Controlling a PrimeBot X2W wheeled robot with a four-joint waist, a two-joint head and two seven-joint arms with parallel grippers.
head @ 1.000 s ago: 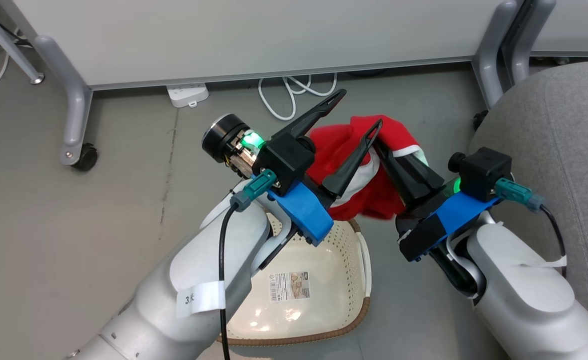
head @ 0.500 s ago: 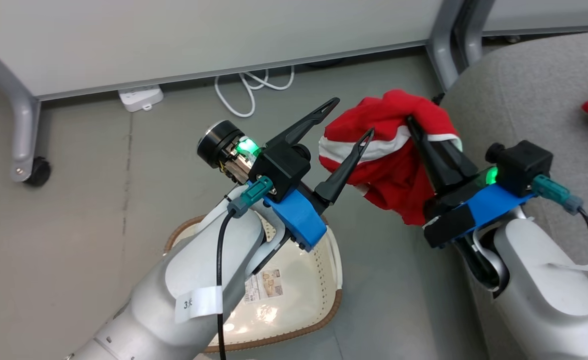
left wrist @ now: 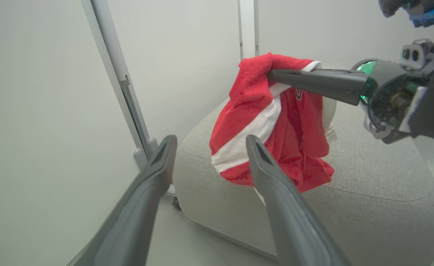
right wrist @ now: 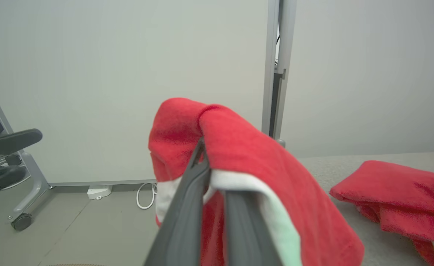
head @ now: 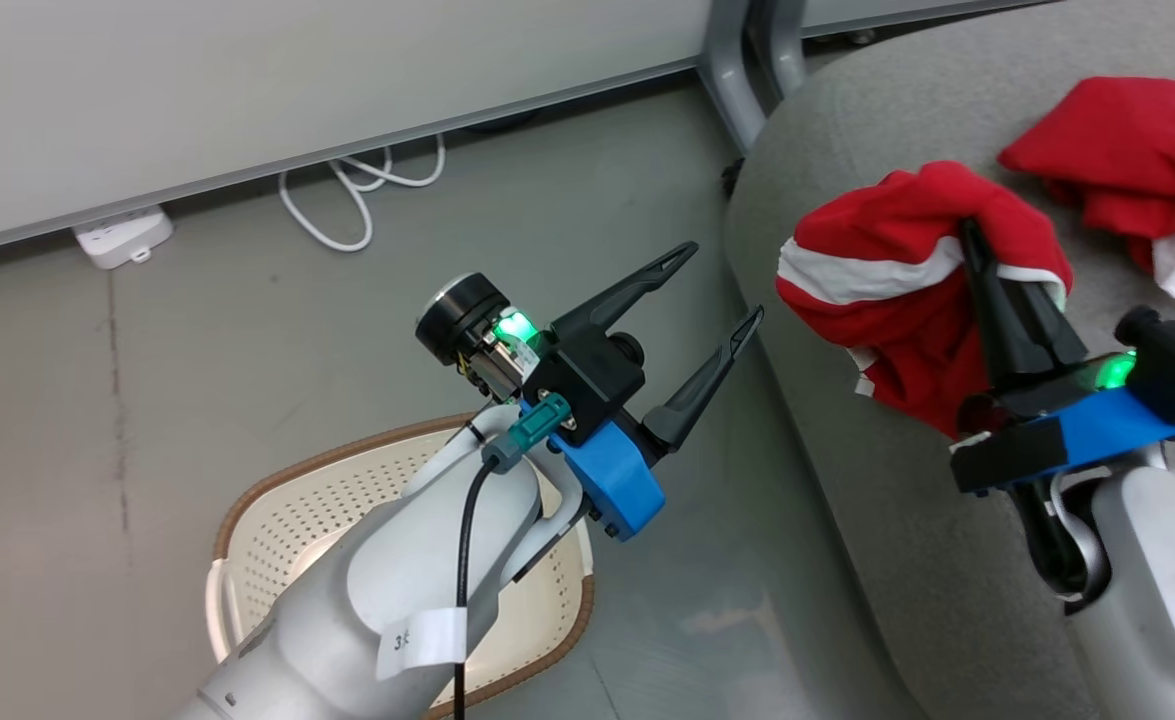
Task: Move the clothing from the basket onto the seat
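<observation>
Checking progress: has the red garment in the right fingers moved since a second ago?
Yes. The held garment hung over the basket's far rim before; now it hangs over the seat's edge, away from the basket.

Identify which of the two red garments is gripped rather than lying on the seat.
The nearer garment, pinched in the shut right gripper and hanging over the seat; the other garment lies loose on it.

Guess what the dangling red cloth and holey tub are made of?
The red garment looks like soft matte fabric: it folds and drapes. The basket looks like rigid cream plastic with punched holes; its brown rim looks woven, perhaps moulded.
</observation>
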